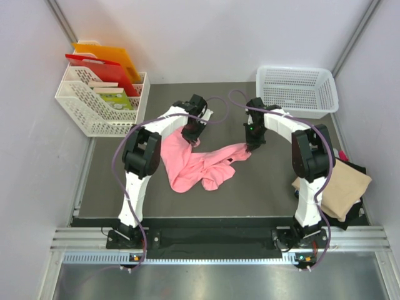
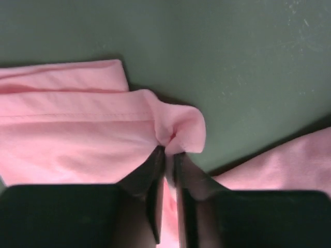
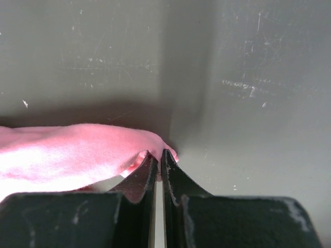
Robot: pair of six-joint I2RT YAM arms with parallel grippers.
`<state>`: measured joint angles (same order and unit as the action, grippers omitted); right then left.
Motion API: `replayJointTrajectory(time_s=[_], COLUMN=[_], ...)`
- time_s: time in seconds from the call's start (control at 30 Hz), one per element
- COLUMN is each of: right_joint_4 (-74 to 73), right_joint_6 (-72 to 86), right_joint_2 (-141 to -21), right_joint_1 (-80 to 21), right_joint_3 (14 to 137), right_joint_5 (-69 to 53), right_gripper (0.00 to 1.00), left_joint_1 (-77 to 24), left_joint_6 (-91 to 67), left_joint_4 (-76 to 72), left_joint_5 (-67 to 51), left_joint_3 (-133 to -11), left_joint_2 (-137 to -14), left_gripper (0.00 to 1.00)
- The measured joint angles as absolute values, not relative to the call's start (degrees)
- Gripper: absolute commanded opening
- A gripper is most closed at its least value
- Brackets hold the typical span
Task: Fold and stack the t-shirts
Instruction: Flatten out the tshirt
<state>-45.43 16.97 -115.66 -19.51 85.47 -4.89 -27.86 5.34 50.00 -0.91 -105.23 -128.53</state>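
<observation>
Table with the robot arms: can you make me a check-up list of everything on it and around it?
Surface: dark grey table mat, faintly scratched.
Job's things: salmon-pink cloth t-shirt crumpled mid-table, not folded; tan-beige cloth t-shirt lying on dark cloth at the right edge.
Clutter: white mesh plastic basket far right, empty; white mesh rack far left, holding coloured folders.
Grippers: left gripper and right gripper each shut on an edge of the pink shirt.
Cables: purple cables loop along both arms.
Surroundings: white walls; metal rail at the near edge.
</observation>
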Motion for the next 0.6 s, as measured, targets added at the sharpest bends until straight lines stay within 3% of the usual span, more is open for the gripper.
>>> replayJointTrajectory(time_s=[0.07,0.37,0.6], right_joint_4=[-45.43,-47.59,-49.06], right_joint_6=[16.97,16.88,16.93], right_joint_2=[-115.66,-115.35,-105.43], right_joint_1=[-19.51,-19.51,-19.62], right_joint_3=[85.47,89.43,92.75], right_joint_5=[-4.97,-4.47,-4.40], right_gripper=[0.00,0.00,0.00], left_joint_1=[-27.86,-26.87,-14.09], left_joint_6=[5.52,7.73,10.87], left_joint_4=[49.89,53.71,59.48], left_joint_5=[-0.71,2.33,2.57], left_joint_3=[-105.58,-109.56,-107.22], left_joint_2=[-128.53,-125.80,-105.86], left_gripper=[0.00,0.00,0.00])
